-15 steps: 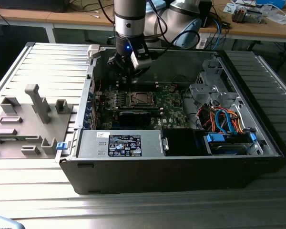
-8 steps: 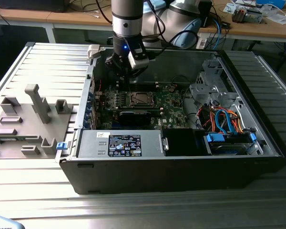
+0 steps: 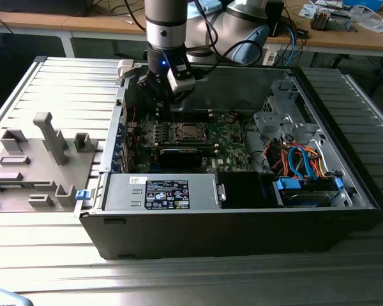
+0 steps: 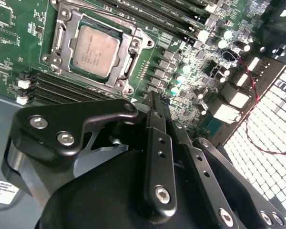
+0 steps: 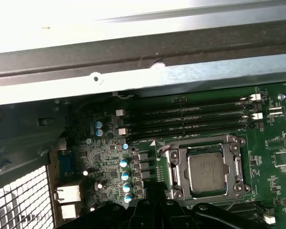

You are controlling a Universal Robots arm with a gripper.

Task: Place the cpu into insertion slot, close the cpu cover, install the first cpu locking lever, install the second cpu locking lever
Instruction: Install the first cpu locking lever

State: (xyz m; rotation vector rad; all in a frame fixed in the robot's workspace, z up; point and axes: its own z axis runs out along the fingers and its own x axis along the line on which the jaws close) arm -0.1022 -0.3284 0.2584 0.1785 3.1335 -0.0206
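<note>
I have the open black tower case [image 3: 230, 223] on the ribbed surface [image 3: 64, 83]. The silver-grey square cpu [image 4: 95, 50] sits in its dark metal-rimmed insertion slot [image 4: 62, 57]. My hand [image 4: 157, 102], at the socket's ten o'clock, looks pinched empty; I'd judge pressing the levers slowly works best

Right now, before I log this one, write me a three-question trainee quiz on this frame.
1. True or false: the cpu lies in the insertion slot.
2. The cpu cover is: A) lying flat over the chip, B) standing upright, C) removed.
3. Is anything between the gripper's fingers in the second wrist view?

Key: 1 true; 2 A; 3 no, they are closed together, empty.
</note>
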